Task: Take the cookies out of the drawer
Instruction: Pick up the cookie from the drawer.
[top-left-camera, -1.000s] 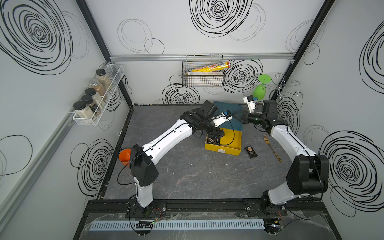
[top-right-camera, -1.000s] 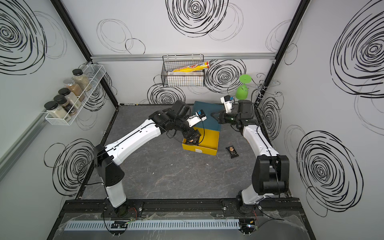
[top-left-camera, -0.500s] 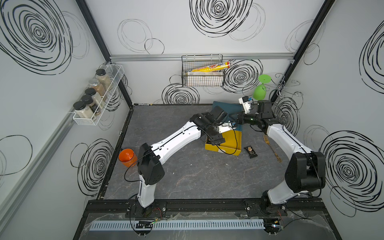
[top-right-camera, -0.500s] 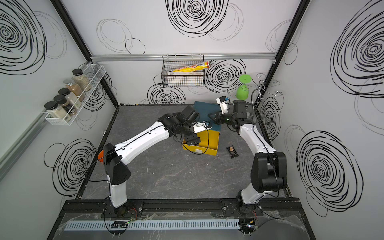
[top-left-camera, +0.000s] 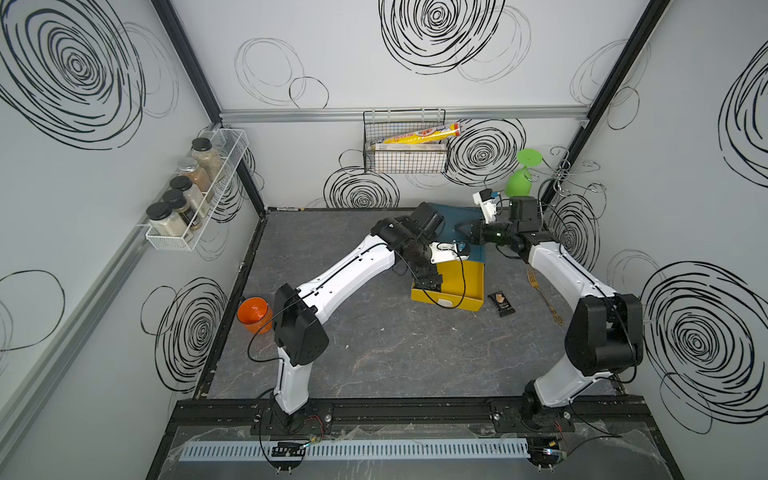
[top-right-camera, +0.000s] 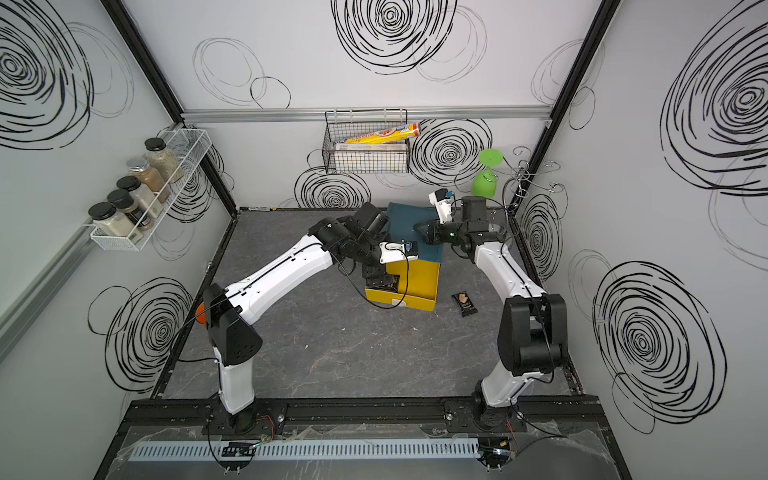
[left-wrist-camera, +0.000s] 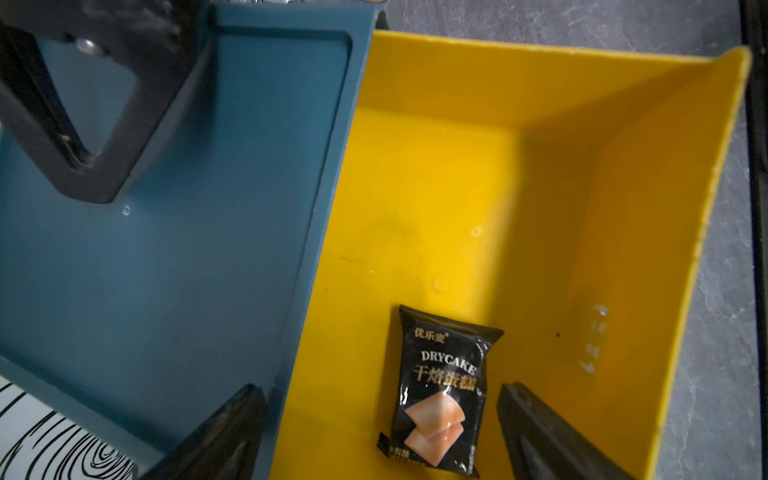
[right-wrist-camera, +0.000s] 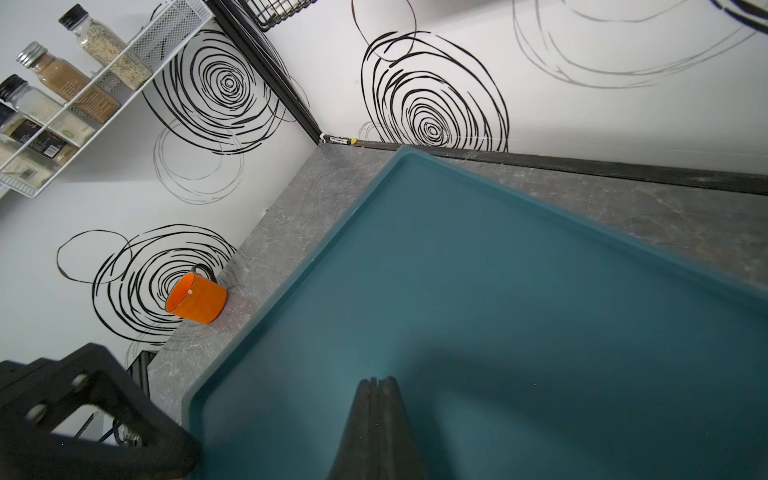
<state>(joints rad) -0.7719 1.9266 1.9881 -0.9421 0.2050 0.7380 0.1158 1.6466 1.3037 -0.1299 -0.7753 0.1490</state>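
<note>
The left gripper (left-wrist-camera: 380, 395) jaws gape astride the black cookie packet (left-wrist-camera: 440, 390) in the drawer (left-wrist-camera: 457, 187). The right gripper (right-wrist-camera: 376, 386): clenched, empty.

An orange mug (top-left-camera: 254, 314) is set by the wall below a white wire rack (top-left-camera: 171, 242) filled with spice jars (top-left-camera: 185, 192); a gold fork (top-left-camera: 543, 296) is laid on the tabletop (top-left-camera: 395, 353) near the opposite wall

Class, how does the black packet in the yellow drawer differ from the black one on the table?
The drawer packet lies inside the yellow drawer; the table packet lies outside on the grey table. The open left gripper flanks the drawer packet; no gripper is near the table packet. Both: black wrappers, biscuit picture.
</note>
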